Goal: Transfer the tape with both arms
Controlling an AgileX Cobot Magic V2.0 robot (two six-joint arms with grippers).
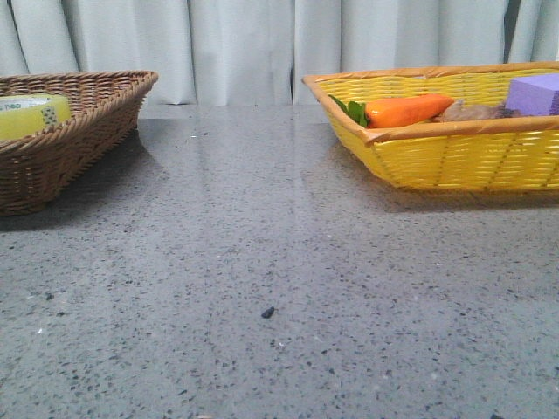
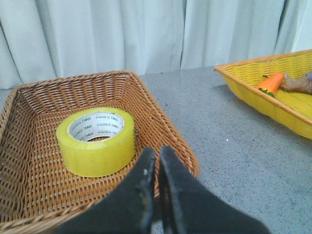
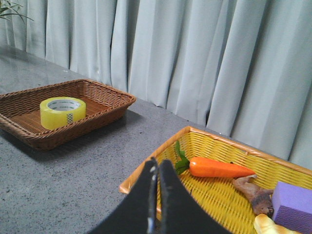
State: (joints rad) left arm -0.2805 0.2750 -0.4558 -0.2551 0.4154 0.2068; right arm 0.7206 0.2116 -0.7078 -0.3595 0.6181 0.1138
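since nothing is gripped any more, the tape (image 2: 96, 140) is lying flat inside the brown basket (image 2: 161, 122), core facing up. left gripper (image 2: 157, 157) is drawing back from the brown basket w/ fingers pressed together, empty. right gripper (image 3: 156, 168), also pinched closed and empty, is moving well apart from the brown basket, over the yellow basket (image 3: 146, 168), its part done.

Even, bright light falls across the grey table (image 1: 262, 262), which carries a pale sheen along its far edge and soft shadows beneath both baskets. Both wrist views are sharp, with only mild grain.
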